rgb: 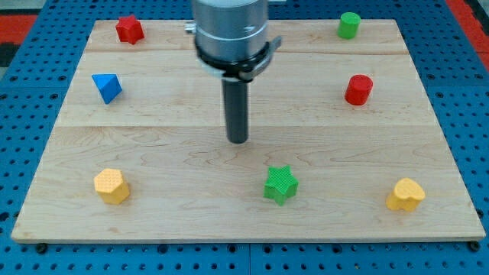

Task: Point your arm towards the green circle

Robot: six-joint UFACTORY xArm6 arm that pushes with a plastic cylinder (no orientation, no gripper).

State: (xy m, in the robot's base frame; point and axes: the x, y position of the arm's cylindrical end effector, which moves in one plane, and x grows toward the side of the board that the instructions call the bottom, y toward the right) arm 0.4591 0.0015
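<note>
Nearest me the green star [280, 184] is a decoy, so I should swing my tip [238, 140], a bare rod with no hand to part or close, from mid-surface [153, 145] toward the far-right green circle [349, 24], skirting the red cylinder [357, 89].

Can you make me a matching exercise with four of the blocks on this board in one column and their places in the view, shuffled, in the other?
Blocks:
1. green circle
2. blue triangle
3. green star
4. red star

Places:
A. top left corner
B. bottom, just right of centre, below my tip
C. top right corner
D. left side, middle height

Pairs: 1-C, 2-D, 3-B, 4-A
</note>
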